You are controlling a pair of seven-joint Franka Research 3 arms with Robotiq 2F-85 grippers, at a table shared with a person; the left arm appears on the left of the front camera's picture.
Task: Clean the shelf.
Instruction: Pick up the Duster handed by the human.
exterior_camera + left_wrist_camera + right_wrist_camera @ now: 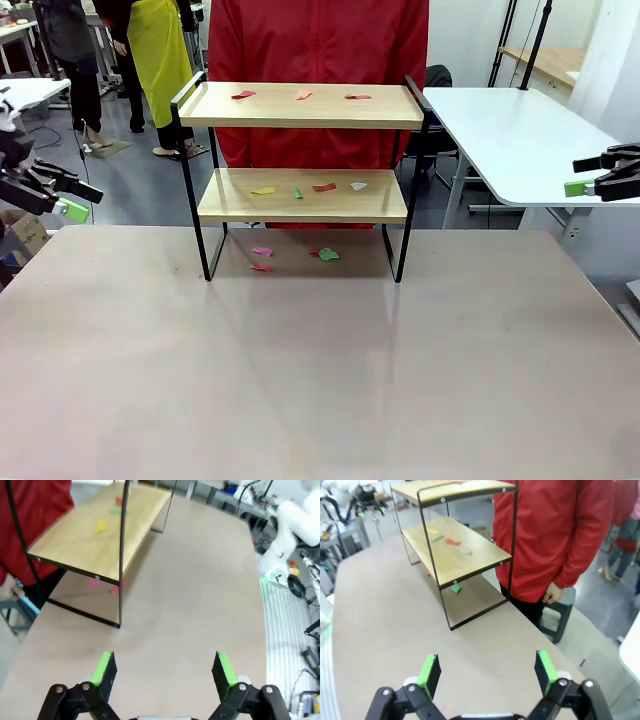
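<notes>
The shelf (305, 118) stands at the far middle of the table, two wooden boards in a black frame. Small coloured paper scraps lie on its top board (303, 95), on its lower board (324, 187) and on the table under it (328, 254). My left gripper (80, 198) hovers open off the table's left edge, well away from the shelf. My right gripper (582, 175) hangs open off the right side. In the left wrist view the open left gripper (165, 667) points along the table past the shelf (85, 545). The right wrist view has the open right gripper (487, 672) facing the shelf (465, 562) end-on.
A person in a red jacket (320, 40) stands right behind the shelf, one hand (552, 596) hanging down by a stool (564, 611). A white table (520, 130) stands at the back right. The brown tabletop (320, 370) in front of the shelf is bare.
</notes>
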